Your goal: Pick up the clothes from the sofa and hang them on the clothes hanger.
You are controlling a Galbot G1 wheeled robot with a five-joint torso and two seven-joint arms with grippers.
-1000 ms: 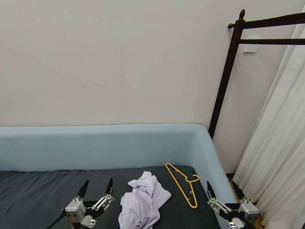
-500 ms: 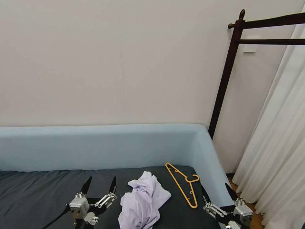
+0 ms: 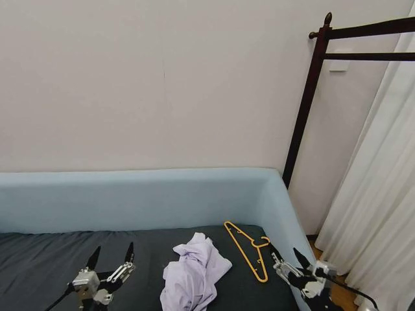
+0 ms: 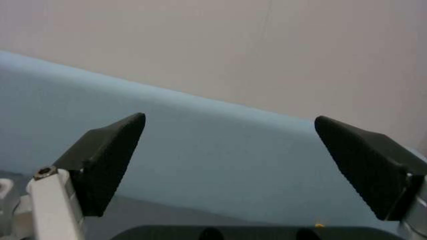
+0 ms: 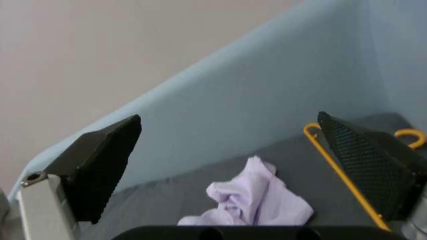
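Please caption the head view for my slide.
Crumpled lilac garment beside orange hanger on light-blue sofa; left gripper, right gripper: jaws open.

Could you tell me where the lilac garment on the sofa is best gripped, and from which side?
Probably the raised bunch of folds at the far end of the lilac garment, from above: it lies crumpled on the sofa seat, and that bunch stands highest.

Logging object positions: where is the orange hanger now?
Head view: the orange hanger lies flat on the dark sofa seat, on the robot's right side, between the crumpled lilac garment and the right gripper.
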